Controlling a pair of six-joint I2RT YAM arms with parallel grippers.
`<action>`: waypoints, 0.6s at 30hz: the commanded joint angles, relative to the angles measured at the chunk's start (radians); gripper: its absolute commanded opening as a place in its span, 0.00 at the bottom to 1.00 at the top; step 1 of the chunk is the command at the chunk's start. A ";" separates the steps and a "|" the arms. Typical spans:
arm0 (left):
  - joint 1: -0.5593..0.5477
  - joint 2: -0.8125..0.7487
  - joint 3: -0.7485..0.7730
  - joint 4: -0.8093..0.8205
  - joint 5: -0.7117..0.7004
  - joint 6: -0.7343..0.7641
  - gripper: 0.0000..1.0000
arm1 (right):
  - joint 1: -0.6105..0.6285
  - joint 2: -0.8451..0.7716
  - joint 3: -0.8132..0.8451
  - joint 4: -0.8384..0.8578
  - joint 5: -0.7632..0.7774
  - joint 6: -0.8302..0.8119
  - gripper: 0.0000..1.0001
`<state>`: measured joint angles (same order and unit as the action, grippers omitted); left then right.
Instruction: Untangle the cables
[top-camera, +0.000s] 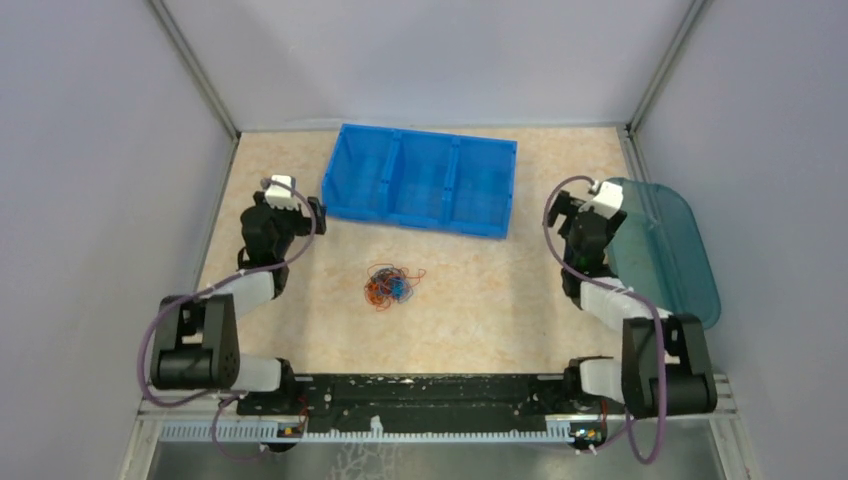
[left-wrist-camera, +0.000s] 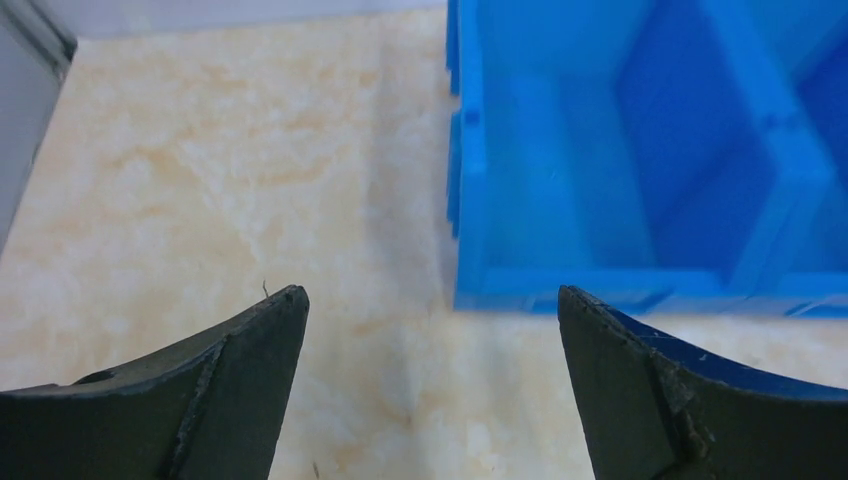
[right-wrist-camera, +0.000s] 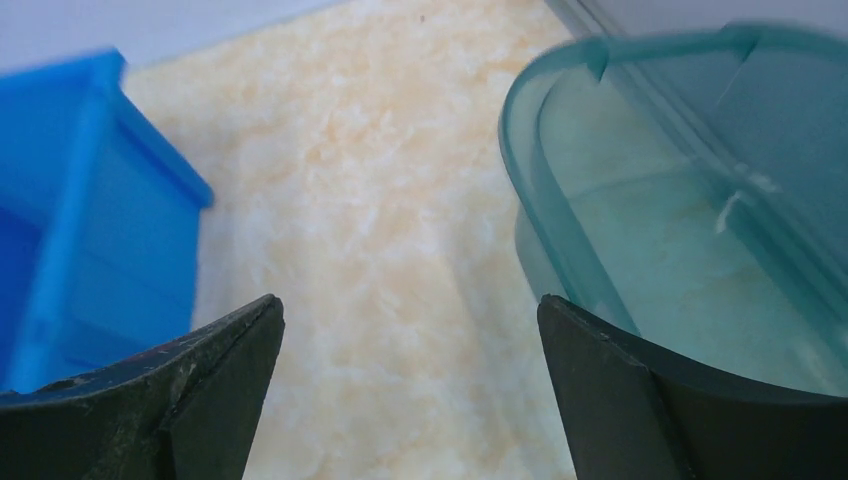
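- Top view: a small tangled clump of thin, curly cables (top-camera: 391, 285) in red-orange, blue and a dark colour lies on the beige marbled worktop (top-camera: 480, 310), about in its middle.
- The clump is in front of a long blue plastic bin (top-camera: 400, 213) with three compartments, near it but not touching it.
- The left pincer (top-camera: 312, 212) is just beside the left end of the bin. The right pincer (top-camera: 556, 212) is just beside a teal, half-transparent plastic tray (top-camera: 670, 260) with rounded corners, at the right edge of the worktop. Both pincers are well apart from the cables.
- Left wrist view: the two dark fingers (left-wrist-camera: 240, 400) of the left pincer are spread wide and hold nothing. Between them only bare worktop shows. The corner of the blue bin is above the right finger.
- Right wrist view: the dark fingers (right-wrist-camera: 200, 400) of the right pincer are also spread wide, with nothing held and bare worktop between them. The curved rim of the teal tray is behind the right finger, and one end of the blue bin is at the left.
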<state>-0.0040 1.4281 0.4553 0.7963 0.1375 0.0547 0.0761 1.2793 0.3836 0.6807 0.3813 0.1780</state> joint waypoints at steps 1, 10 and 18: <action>0.004 -0.134 0.130 -0.444 0.103 -0.035 1.00 | -0.008 -0.166 0.133 -0.351 -0.040 0.145 0.99; 0.004 -0.361 0.223 -0.876 0.326 0.106 1.00 | -0.009 -0.508 -0.027 -0.248 -0.356 0.427 0.99; 0.004 -0.340 0.328 -1.125 0.390 0.170 1.00 | 0.376 -0.399 0.155 -0.523 -0.223 0.187 0.99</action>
<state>-0.0029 1.0817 0.7151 -0.1501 0.4706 0.1730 0.2615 0.8505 0.4427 0.2230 0.1280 0.4728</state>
